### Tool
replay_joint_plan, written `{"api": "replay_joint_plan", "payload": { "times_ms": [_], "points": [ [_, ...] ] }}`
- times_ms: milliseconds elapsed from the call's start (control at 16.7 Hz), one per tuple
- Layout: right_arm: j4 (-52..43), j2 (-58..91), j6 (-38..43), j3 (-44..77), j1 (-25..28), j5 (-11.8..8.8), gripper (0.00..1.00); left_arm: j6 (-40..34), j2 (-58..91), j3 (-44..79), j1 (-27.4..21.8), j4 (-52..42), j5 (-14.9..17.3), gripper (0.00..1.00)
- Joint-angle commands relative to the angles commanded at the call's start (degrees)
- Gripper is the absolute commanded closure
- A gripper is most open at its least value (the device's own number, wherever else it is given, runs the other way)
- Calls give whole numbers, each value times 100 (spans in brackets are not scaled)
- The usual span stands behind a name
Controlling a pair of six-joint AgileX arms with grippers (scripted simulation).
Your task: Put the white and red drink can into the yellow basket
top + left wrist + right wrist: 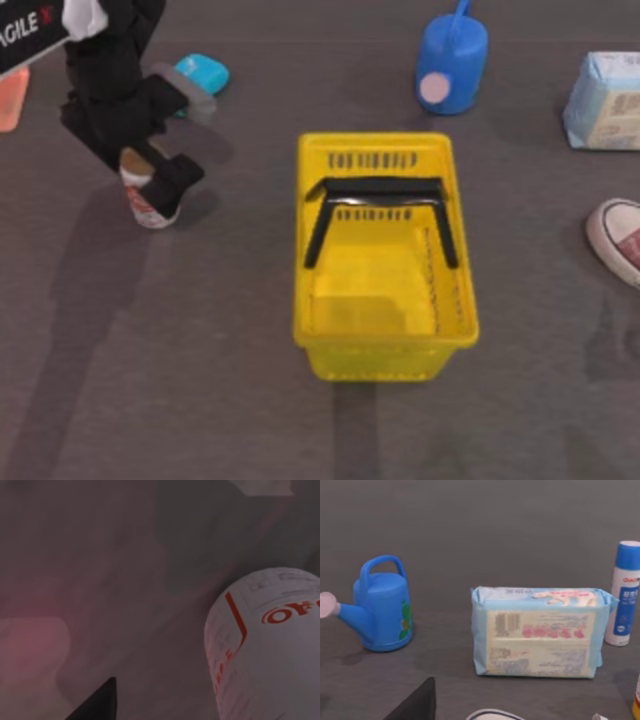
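The white and red drink can (143, 200) stands on the table at the left, well apart from the yellow basket (380, 360) with its black handle in the middle. My left gripper (155, 185) hangs down over the can, open, its dark fingers on either side of it. In the left wrist view the can (270, 645) fills one side, and a wide gap separates it from the one visible finger (100, 702). My right arm is out of the top view. Only one finger (417, 702) of its gripper shows, set far to the side with nothing held.
A blue watering can (452, 65) stands behind the basket. A pale blue wipes pack (605, 100) and a white shoe (618, 238) lie at the right edge. A teal object (200, 72) sits behind my left arm. A white and blue bottle (626, 592) stands beside the pack.
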Motion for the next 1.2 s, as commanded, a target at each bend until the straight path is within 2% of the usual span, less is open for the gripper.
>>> {"api": "replay_joint_plan", "payload": {
  "times_ms": [720, 1200],
  "points": [
    [0, 0, 0, 0, 0, 0, 0, 0, 0, 0, 0, 0, 0, 98],
    [0, 0, 0, 0, 0, 0, 0, 0, 0, 0, 0, 0, 0, 100]
  ]
}}
